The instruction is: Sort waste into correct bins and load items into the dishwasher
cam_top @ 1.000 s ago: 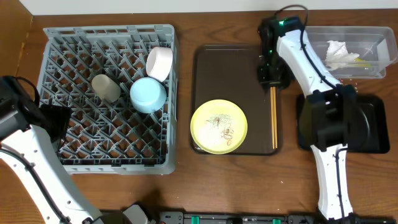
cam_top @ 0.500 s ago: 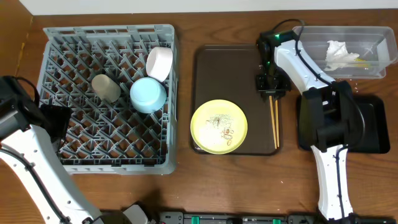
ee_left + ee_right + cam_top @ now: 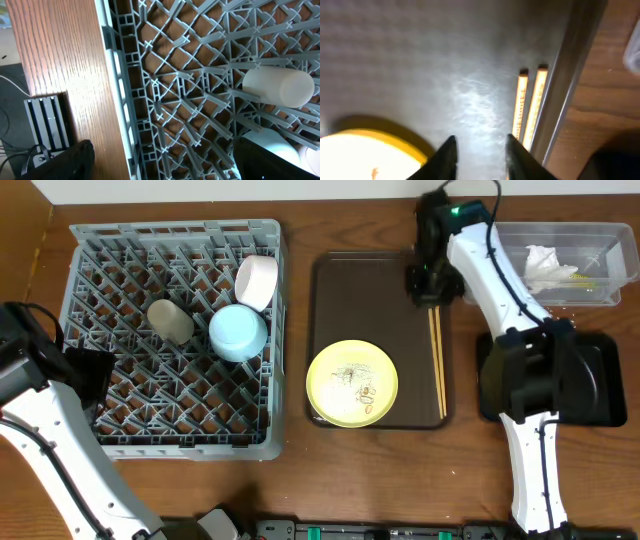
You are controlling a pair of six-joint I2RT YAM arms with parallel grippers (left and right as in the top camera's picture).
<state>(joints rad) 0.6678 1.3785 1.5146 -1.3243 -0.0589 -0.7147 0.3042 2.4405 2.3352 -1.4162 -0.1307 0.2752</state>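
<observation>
Grey lattice fills my left wrist view: the dish rack point(image 3: 190, 75), with the small white cup point(image 3: 280, 87) lying on its side among the pegs. My left gripper point(image 3: 170, 167) hangs over the rack's left edge by the wooden table point(image 3: 55, 50). Its two dark fingers are spread wide, with nothing between them.

From overhead, the rack point(image 3: 175, 228) also holds the white bowl point(image 3: 257, 280), tipped up near its right wall, and the light blue bowl point(image 3: 238, 332) just below it. The cup point(image 3: 171, 321) lies to their left.

My right gripper point(image 3: 482, 155) is low over the brown serving tray point(image 3: 445, 60), near its far right corner. The fingers are parted by a narrow gap. Only bare tray shows between them, so they grip nothing. The chopsticks point(image 3: 527, 105) lie side by side on the tray just outside my right finger, running along the tray's raised rim. The yellow plate point(image 3: 360, 155) shows at the lower left.

Overhead, the chopsticks point(image 3: 436, 365) lie straight along the tray's right side. The plate point(image 3: 325, 370) sits on the tray's near half with the food scraps point(image 3: 357, 387) on it. The clear tub point(image 3: 615, 230) to the right holds the paper napkin point(image 3: 543, 265) and the snack wrapper point(image 3: 585, 277). The black tray point(image 3: 605, 380) sits below the tub, partly under my right arm.
</observation>
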